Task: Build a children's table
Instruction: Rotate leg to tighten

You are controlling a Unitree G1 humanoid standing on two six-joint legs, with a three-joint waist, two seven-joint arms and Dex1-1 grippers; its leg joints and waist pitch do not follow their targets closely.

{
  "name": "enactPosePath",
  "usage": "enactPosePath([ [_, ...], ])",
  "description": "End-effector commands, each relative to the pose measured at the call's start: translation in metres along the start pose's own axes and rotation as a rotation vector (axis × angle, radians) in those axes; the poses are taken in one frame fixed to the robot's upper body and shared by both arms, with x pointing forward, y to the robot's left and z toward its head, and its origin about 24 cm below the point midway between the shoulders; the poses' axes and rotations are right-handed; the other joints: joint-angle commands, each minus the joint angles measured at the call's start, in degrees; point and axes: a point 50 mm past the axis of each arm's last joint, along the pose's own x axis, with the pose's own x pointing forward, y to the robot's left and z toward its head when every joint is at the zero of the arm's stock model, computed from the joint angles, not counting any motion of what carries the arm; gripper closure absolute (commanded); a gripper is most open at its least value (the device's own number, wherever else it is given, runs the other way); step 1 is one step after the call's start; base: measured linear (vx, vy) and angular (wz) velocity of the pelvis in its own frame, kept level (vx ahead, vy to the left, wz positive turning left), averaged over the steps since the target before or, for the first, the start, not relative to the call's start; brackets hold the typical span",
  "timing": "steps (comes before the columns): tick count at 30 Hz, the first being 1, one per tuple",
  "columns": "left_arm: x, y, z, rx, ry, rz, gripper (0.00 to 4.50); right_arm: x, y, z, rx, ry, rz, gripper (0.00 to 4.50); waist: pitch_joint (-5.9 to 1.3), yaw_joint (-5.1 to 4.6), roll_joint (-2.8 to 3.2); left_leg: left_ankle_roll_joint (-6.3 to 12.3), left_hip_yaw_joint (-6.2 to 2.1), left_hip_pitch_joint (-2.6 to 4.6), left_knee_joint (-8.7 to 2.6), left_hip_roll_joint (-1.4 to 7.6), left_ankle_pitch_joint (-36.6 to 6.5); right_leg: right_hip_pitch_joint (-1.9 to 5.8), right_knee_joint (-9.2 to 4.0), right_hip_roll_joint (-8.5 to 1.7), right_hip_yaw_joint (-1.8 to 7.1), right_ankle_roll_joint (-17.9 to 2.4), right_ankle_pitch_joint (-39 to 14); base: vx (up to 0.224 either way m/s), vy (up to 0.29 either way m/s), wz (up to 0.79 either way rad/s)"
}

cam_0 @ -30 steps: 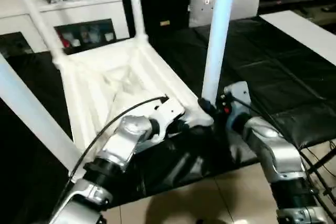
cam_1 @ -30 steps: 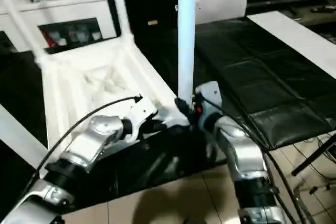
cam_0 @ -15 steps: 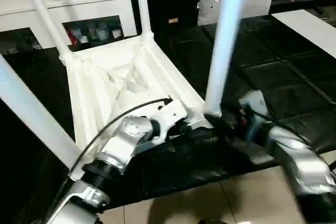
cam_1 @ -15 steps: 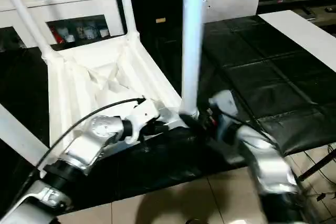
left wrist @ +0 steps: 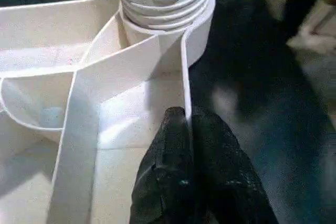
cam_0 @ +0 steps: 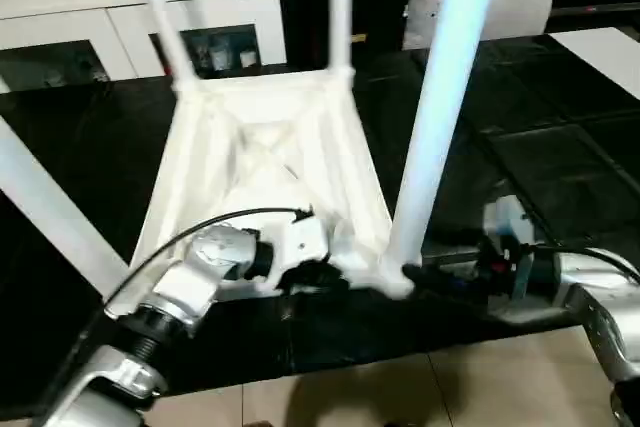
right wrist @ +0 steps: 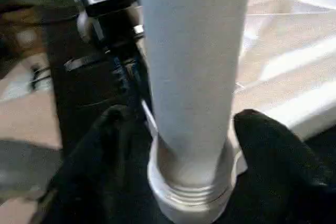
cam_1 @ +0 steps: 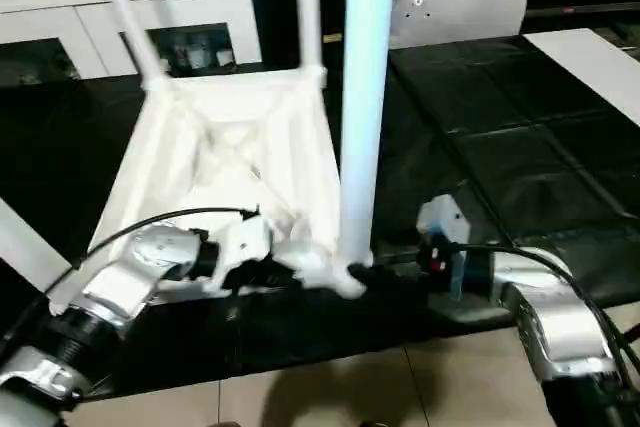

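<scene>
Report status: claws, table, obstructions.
Left claw shut on tabletop rim. Right claw straddling near leg, grip unclear. Table inverted, legs up. No obstruction.

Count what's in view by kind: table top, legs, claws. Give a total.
Table top: 1
Legs (near right, near left, far left, far right): 4
Claws (left claw, right claw): 2
Total: 7
</scene>
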Motion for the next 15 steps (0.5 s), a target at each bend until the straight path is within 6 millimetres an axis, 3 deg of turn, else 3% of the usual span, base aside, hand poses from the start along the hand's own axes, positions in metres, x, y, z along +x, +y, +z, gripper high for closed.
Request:
enactPosePath([
  [1,0.0064,-0.0035,0.0105,0.093,0.021,-0.109,4.50,0.0030,0.0011,0.0015,-0.015,0.011,0.058,1.53,-3.69,-0.08,-1.72,8.10,-1.54,0.28,-3.87,4.69,-3.63,2.89,-2.87,-5.11,4.48,-8.02,-14.95,0.000,0.000,0.00],
  [4,0.0052,-0.0030,0.0107,0.115,0.032,-0.138,4.50,0.0043,0.0027,-0.0001,-0.012,0.031,0.101,1.64,-3.67,0.74,-1.73,7.06,-1.56,0.39,-3.96,4.81,-4.76,2.85,-3.05,-5.00,4.44,-7.42,-17.11,0.000,0.000,0.00],
  [5,0.0042,-0.0029,0.0107,0.125,0.039,-0.161,4.50,0.0045,0.0040,-0.0006,-0.011,0.045,0.135,1.71,-3.68,0.78,-2.04,6.91,-1.52,0.35,-3.98,4.82,-4.91,2.85,-3.03,-5.02,4.48,-7.38,-17.22,0.000,0.000,0.00],
  [7,0.0039,-0.0031,0.0117,0.127,0.037,-0.176,4.50,0.0052,0.0042,-0.0004,-0.008,0.046,0.151,2.01,-3.64,1.25,-1.92,6.34,-1.45,0.45,-3.99,4.79,-5.57,2.74,-3.11,-5.05,4.58,-7.25,-18.17,0.000,0.000,0.00],
  [15,0.0040,-0.0037,0.0130,0.122,0.027,-0.196,4.50,0.0091,0.0019,0.0007,0.013,0.032,0.190,2.54,-3.80,1.31,-2.22,6.22,-1.41,0.29,-3.85,4.70,-4.65,2.84,-2.74,-5.01,4.65,-7.91,-16.60,0.000,0.000,0.00],
])
